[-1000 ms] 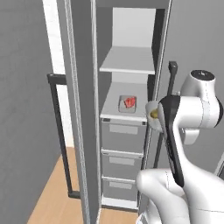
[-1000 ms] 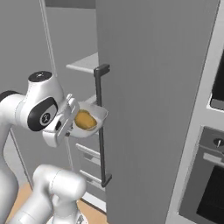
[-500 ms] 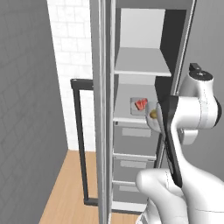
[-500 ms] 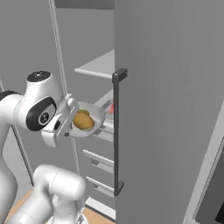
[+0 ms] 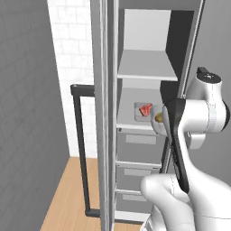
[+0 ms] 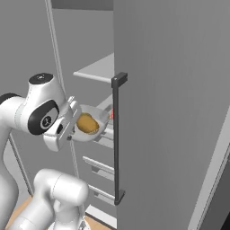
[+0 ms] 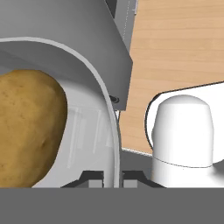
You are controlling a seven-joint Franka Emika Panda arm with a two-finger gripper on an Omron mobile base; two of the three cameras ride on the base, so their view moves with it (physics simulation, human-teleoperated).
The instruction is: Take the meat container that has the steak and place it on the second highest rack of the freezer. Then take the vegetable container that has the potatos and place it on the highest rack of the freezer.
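The vegetable container (image 6: 92, 128), a light-grey oval dish, hangs in front of the open freezer (image 5: 149, 54) with a yellow-brown potato (image 6: 86, 123) in it. My gripper (image 7: 113, 177) is shut on its rim (image 7: 111, 127), and the potato (image 7: 26, 127) lies just left of the grip. The dish (image 5: 157, 118) is level with the second highest rack (image 5: 128, 122), just right of the meat container (image 5: 142, 113) that stands there with the red steak (image 5: 145, 109). Above, the highest rack (image 5: 144, 70) is bare. My arm hides most of the dish in the left base view.
The freezer door (image 6: 170, 112) stands open on the right, its dark bar handle (image 6: 117, 139) close to the dish. Grey drawers (image 5: 140, 140) sit below the racks. Another dark bar handle (image 5: 80, 149) rises at the left, over wooden floor (image 5: 67, 194).
The whole picture has shifted as the base moved: the freezer now looks closer and sits further right. The dish stays in my gripper, held the same way.
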